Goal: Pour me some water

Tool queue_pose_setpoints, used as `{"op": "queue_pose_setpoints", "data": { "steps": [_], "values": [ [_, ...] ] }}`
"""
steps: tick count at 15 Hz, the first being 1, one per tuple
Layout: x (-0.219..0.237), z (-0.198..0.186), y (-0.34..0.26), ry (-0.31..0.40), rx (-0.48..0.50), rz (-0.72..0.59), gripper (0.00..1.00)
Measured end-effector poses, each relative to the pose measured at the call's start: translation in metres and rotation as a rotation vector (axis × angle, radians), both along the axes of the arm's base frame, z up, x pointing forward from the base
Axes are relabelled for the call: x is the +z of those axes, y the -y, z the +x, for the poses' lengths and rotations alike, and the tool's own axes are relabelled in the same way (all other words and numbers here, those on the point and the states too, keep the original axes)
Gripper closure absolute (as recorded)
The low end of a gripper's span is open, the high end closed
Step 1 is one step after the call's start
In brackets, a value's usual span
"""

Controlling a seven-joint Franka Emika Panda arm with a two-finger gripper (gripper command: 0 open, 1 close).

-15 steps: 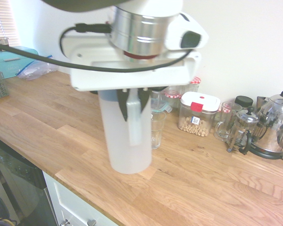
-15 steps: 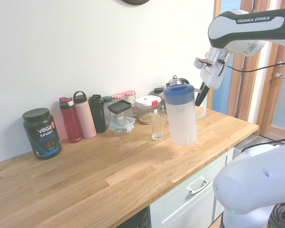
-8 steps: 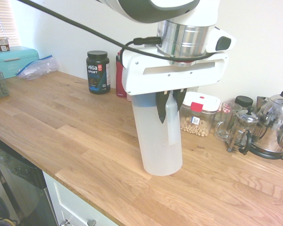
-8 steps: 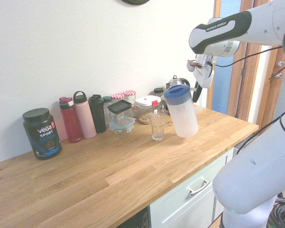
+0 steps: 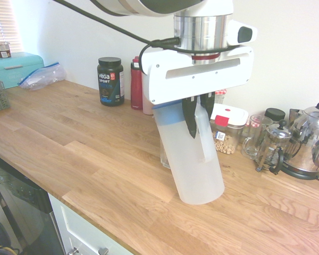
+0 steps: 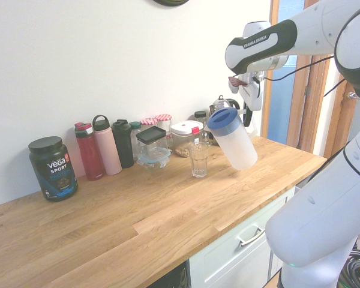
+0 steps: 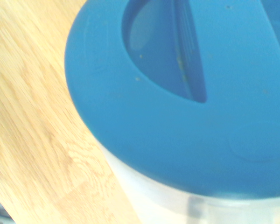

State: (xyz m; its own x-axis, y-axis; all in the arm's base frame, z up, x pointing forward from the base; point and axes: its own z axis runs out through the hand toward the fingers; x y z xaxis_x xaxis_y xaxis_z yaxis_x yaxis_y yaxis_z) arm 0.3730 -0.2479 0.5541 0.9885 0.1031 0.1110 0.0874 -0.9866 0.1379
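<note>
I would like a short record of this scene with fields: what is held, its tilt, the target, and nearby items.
held: jug with blue lid, lifted off the counter
gripper: gripper shut on the jug's handle
tilt: jug leans, lid end toward the glass
target: empty glass, upright on the counter, beside the jug
water: none seen pouring yet
nearby: bottles and jars along the wall; kettle and French press

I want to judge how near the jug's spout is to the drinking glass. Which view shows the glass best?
The second exterior view: the glass stands unobstructed. In the first exterior view the jug hides nearly all of it; the wrist view misses it.
</note>
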Motion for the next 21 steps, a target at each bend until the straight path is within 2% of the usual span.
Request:
{"op": "queue_pose_setpoints", "data": {
  "steps": [6,13,21],
  "values": [
    [0.0,0.015,-0.015,-0.047,-0.025,-0.152,1.0],
    [-0.029,0.047,-0.011,-0.083,-0.066,-0.22,1.0],
    [-0.021,0.063,-0.034,-0.12,-0.039,-0.348,1.0]
  ]
}}
